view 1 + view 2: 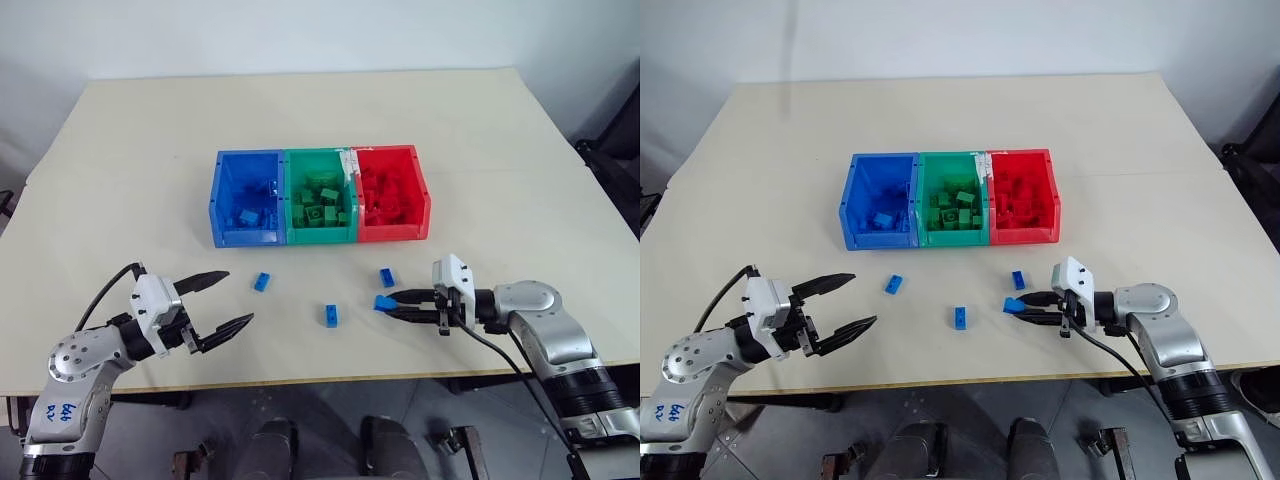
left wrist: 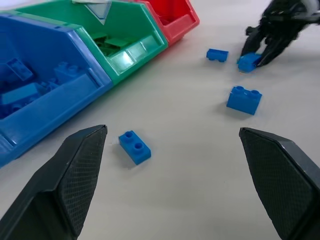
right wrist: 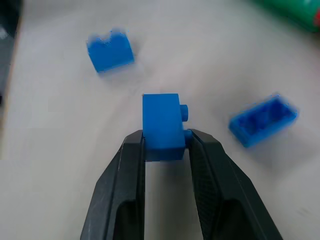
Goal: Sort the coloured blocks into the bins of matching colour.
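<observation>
Blue handwriting on left arm point(image 1: 62, 410), unreadable

A bare test room or lab. A plain cream table point(image 1: 120, 150) fills the frame's centre, with blank white walls point(image 1: 300, 35) across the top.

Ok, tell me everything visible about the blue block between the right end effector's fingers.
The blue block is a small, glossy plastic brick with round studs facing sideways, so it lies tipped on its side. The right end effector pinches it between both black fingers, low over the table, near two loose blue bricks.
</observation>
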